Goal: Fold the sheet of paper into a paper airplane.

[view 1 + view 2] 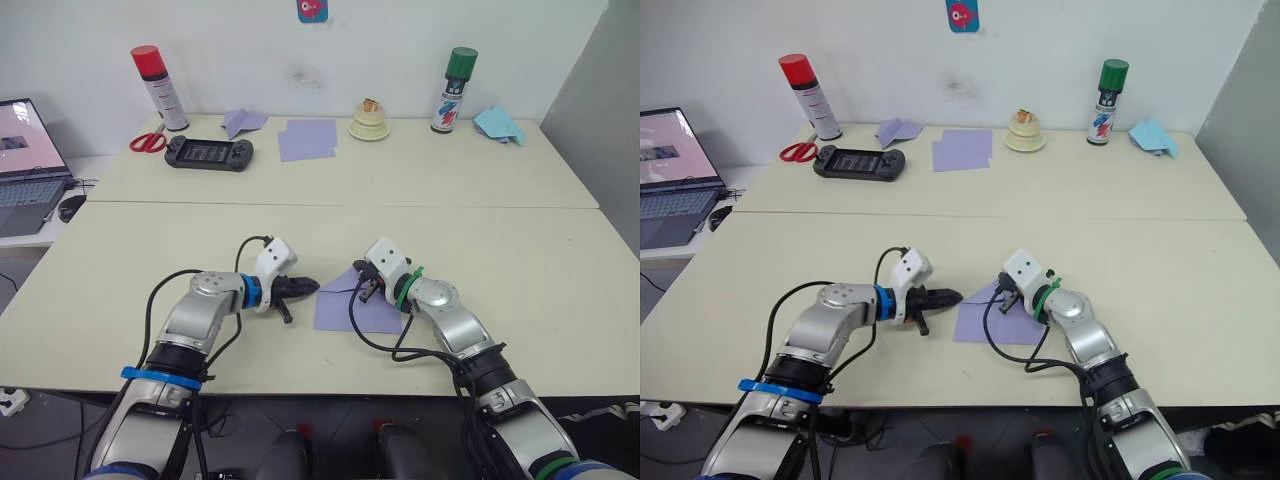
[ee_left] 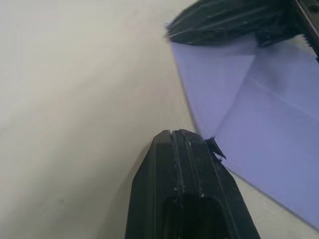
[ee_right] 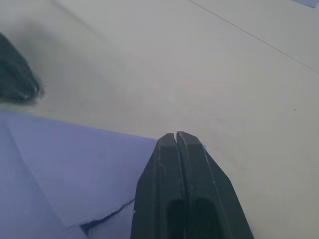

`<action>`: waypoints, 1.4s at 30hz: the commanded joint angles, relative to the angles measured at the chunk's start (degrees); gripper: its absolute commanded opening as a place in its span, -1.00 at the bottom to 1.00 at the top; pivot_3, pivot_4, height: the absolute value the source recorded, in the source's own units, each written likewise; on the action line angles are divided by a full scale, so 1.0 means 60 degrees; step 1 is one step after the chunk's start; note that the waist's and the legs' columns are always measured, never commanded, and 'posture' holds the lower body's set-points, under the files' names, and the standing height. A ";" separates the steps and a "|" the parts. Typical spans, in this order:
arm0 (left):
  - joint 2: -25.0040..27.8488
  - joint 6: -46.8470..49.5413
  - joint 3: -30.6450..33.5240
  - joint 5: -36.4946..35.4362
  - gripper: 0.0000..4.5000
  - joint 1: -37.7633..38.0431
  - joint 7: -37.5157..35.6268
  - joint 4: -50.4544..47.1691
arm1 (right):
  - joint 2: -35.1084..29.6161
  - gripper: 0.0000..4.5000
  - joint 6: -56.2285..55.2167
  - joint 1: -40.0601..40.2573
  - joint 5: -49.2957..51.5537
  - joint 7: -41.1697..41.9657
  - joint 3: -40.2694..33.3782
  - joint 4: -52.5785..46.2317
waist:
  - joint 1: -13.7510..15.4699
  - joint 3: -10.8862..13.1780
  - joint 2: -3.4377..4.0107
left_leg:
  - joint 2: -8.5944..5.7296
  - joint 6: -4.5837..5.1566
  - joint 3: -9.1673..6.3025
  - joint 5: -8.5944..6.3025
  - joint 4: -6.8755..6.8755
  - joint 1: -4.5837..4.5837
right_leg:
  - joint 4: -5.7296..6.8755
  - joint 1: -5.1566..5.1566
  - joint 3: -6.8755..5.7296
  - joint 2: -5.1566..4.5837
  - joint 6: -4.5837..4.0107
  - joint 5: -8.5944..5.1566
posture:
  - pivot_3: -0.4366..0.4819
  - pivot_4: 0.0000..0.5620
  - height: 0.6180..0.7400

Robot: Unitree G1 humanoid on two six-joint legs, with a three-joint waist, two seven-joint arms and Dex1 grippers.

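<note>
The sheet of paper (image 1: pixel 347 313) lies flat on the near table between my two arms, lavender, with its far corner folded over along a diagonal crease (image 2: pixel 234 99). My left gripper (image 1: pixel 312 287) is shut, and its tip (image 2: pixel 174 135) rests at the paper's left edge with nothing between the fingers. On the sheet's far edge sits my right gripper (image 1: pixel 366 287), also shut, its tip (image 3: pixel 177 135) resting on the folded part (image 3: pixel 75 164). The two grippers point at each other, a short gap apart.
On the far table stand a red spray can (image 1: pixel 158 86), scissors (image 1: pixel 148 142), a black game controller (image 1: pixel 208 153), a flat lavender folded plane (image 1: pixel 242 121), two overlapping lavender sheets (image 1: pixel 307 138), a cream object (image 1: pixel 368 122), a green spray can (image 1: pixel 455 88) and light-blue folded paper (image 1: pixel 498 124). A laptop (image 1: pixel 25 165) is at left.
</note>
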 commanded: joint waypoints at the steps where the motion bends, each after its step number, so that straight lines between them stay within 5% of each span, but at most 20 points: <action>1: -0.0249 -0.0046 0.0041 -0.0246 -0.98 -0.0326 -0.0052 -0.0184 | -0.0031 -1.00 0.0183 0.0156 -0.0104 0.0003 0.0059 0.0324 | 0.0008 0.0000 0.0000 | -0.0002 0.0000 0.0001 0.0000 0.0001 -0.0002 | -0.0001 0.0000 0.0001 -0.0001 -0.0003 0.0002 | -0.05 -0.47 1.00; 7: -0.0921 -0.0118 -0.0189 -0.0136 -0.98 -0.0681 0.0149 -0.0155 | -0.0051 -1.00 0.0198 0.0143 -0.0096 0.0008 0.0041 0.0311 | 0.0010 0.0001 -0.0001 | -0.0002 0.0000 0.0000 0.0000 0.0002 -0.0005 | 0.0000 -0.0002 0.0000 -0.0003 -0.0004 0.0002 | -0.05 -0.47 1.00; 28: -0.1288 -0.1483 -0.0945 0.0836 -0.98 -0.0742 0.0354 0.1658 | 0.0290 -1.00 0.0540 0.0104 0.0202 0.0422 -0.0060 -0.0006 | 0.0030 0.0001 -0.0002 | -0.0006 0.0001 -0.0001 0.0001 0.0004 -0.0004 | 0.0000 0.0000 0.0000 -0.0002 -0.0028 0.0016 | -0.05 -0.47 1.00; 42: -0.1394 -0.1562 -0.0980 0.0911 -0.98 -0.0816 0.0290 0.1651 | -0.0241 -1.00 0.0781 -0.0015 -0.0397 -0.0935 -0.0363 0.0834 | 0.0057 0.0000 -0.0003 | -0.0010 0.0003 -0.0004 0.0003 0.0007 0.0002 | -0.0002 0.0013 -0.0003 -0.0006 -0.0006 0.0004 | -0.05 -0.47 1.00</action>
